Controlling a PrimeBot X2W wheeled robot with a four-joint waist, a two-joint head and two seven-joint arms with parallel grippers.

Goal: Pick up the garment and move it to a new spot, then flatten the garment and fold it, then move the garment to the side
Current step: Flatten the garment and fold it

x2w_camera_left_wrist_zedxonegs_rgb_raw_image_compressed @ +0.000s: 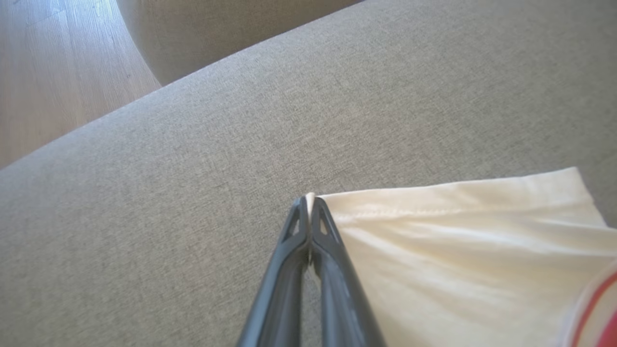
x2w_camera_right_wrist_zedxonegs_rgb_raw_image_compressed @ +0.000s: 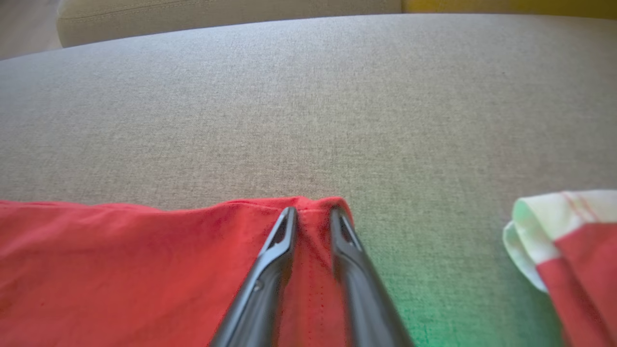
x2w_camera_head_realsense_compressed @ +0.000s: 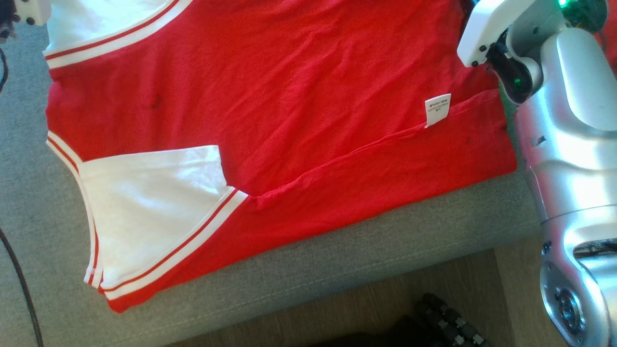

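**Right arm [x2w_camera_head_realsense_compressed: 573, 144] beside a red shirt [x2w_camera_head_realsense_compressed: 289, 96], gripped at one edge**

Head view: the silver right arm stands close at the right edge. Beside it the shirt, red with white sleeves, lies spread on a grey cushion [x2w_camera_head_realsense_compressed: 337, 260], with wooden floor [x2w_camera_head_realsense_compressed: 347, 313] below. Left wrist view: the left gripper [x2w_camera_left_wrist_zedxonegs_rgb_raw_image_compressed: 308, 205] is pinched tight on a white sleeve corner. Right wrist view: the right gripper [x2w_camera_right_wrist_zedxonegs_rgb_raw_image_compressed: 313, 214] is closing on a puckered bit of the shirt's red hem.
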